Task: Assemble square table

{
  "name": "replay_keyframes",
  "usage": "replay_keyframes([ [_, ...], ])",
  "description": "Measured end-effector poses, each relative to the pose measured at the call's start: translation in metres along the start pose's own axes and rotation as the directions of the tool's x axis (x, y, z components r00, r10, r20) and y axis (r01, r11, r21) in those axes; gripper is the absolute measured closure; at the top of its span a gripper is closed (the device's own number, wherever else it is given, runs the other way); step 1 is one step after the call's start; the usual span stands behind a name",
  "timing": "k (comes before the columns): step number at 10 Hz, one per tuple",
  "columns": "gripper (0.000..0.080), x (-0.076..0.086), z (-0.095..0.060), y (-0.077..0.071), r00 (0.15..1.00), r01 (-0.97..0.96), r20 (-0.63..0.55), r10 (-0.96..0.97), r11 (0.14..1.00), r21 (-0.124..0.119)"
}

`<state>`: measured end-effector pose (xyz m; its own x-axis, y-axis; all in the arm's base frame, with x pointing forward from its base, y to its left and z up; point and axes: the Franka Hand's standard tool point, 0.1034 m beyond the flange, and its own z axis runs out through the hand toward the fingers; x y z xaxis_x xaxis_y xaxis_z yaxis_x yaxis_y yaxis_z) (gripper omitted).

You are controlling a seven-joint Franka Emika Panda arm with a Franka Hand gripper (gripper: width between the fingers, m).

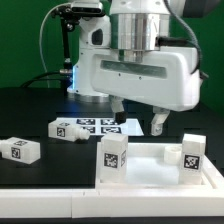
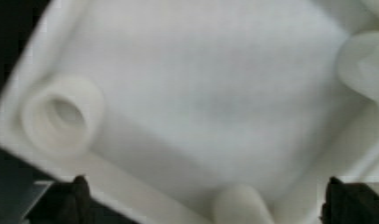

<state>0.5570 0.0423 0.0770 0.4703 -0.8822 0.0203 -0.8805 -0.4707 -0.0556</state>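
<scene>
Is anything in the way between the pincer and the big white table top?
Nothing visible. The open pincer hangs over the table top; the wrist view shows the white top with a ring-shaped fitting on it. Two legs stand aside.

Black tabletop before a green backdrop, light even and bright.

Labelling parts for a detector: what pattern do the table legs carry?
Black-and-white square tags on white legs; clearest in the exterior view.
</scene>
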Motion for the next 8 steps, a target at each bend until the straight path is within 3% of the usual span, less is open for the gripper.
replay_keyframes([
  [4, 0.0151, 0.001, 0.000, -0.001, 1.000, 0.010, -0.009, -0.010, 1.000, 0.009],
  [5, 0.0151, -0.001, 0.002, 0.002, 0.998, -0.057, -0.005, 0.057, 0.998, 0.021],
  [6, 0.0151, -0.009, 0.009, 0.019, 0.986, -0.167, 0.012, 0.166, 0.986, 0.022],
  [7, 0.0151, -0.020, 0.016, 0.033, 0.971, -0.237, 0.030, 0.237, 0.972, 0.000],
  [8, 0.0151, -0.025, 0.020, 0.034, 0.946, -0.321, 0.037, 0.321, 0.947, -0.007],
])
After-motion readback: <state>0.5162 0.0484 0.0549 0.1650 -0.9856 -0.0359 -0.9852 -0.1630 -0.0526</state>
